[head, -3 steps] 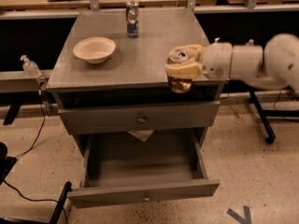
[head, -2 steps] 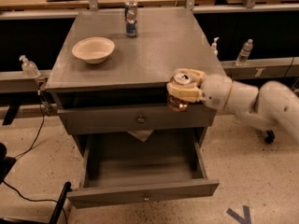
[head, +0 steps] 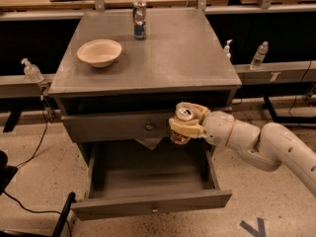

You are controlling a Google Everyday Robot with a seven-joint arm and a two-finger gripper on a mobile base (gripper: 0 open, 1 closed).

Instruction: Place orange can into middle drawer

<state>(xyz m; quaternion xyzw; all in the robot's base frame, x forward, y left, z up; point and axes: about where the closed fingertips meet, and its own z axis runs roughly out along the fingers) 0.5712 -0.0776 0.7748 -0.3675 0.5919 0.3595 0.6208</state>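
Note:
My gripper (head: pixel 184 126) is shut on the orange can (head: pixel 184 114), which stands upright with its silver top showing. It hangs in front of the closed upper drawer (head: pixel 113 127), near its right end, above the back right part of the middle drawer. The middle drawer (head: pixel 148 174) is pulled wide open, with a low front and a small knob (head: pixel 155 209). The inside that shows holds nothing. My white arm (head: pixel 261 144) reaches in from the right.
On the cabinet top (head: pixel 187 53) stand a cream bowl (head: pixel 99 52) and a slim blue-and-silver can (head: pixel 139 19). Plastic bottles (head: pixel 259 56) stand on a rail to the right and a pump bottle (head: pixel 31 72) to the left. A cable (head: pixel 34 147) trails on the floor at left.
My gripper has carried the orange can down from the level of the cabinet top's right edge to in front of the upper drawer, over the open middle drawer.

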